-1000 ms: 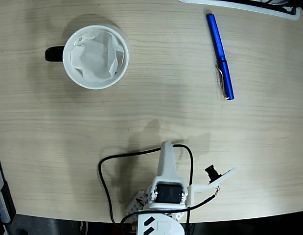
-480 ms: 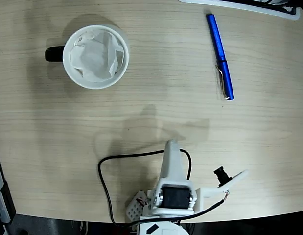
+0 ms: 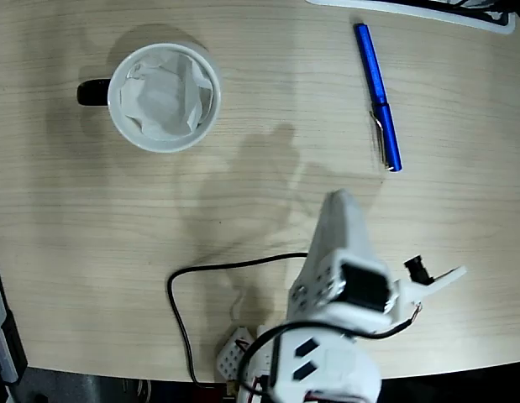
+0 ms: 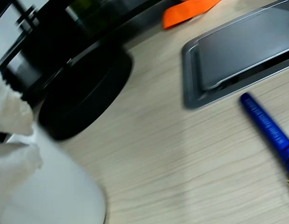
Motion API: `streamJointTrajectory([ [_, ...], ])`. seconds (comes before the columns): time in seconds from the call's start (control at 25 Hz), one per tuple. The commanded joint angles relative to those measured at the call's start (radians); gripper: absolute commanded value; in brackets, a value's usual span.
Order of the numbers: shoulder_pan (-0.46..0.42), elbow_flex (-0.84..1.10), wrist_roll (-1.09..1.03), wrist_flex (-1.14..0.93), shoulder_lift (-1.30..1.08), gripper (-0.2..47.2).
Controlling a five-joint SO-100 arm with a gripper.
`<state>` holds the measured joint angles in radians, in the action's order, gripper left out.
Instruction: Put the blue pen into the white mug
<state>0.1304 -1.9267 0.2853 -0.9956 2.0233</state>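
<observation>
In the fixed view the blue pen [image 3: 377, 96] lies on the wooden table at the upper right, its silver clip toward the lower end. The white mug [image 3: 165, 96] stands at the upper left, black handle to the left and crumpled paper inside. My white gripper [image 3: 337, 203] hangs over the table below and a little left of the pen's lower end, apart from it; from above its jaws read as one wedge. In the wrist view the pen [image 4: 268, 128] shows at the right edge and the blurred mug [image 4: 46, 186] fills the lower left.
A black cable [image 3: 201, 269] loops on the table beside the arm's base. In the wrist view, beyond the pen, a grey recessed tray [image 4: 237, 51] sits in the table, with a black round base [image 4: 83, 93] and an orange strip [image 4: 191, 9] farther back.
The arm has risen and swung up and to the right, bringing the gripper tip much closer to the pen's lower end. Pen and mug have not moved.
</observation>
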Motion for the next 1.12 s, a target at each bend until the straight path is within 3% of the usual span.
streamJointTrajectory([
  [0.0,0.037,0.149,0.121,-0.044,-0.120,5.7],
  [0.16,0.058,0.273,0.267,-0.149,-0.267,8.4],
  [0.44,0.083,0.345,0.439,-0.235,-0.445,8.9],
  [0.84,0.176,0.442,0.492,-0.235,-0.670,9.1],
  [1.08,0.206,0.494,0.503,-0.233,-0.744,12.3],
])
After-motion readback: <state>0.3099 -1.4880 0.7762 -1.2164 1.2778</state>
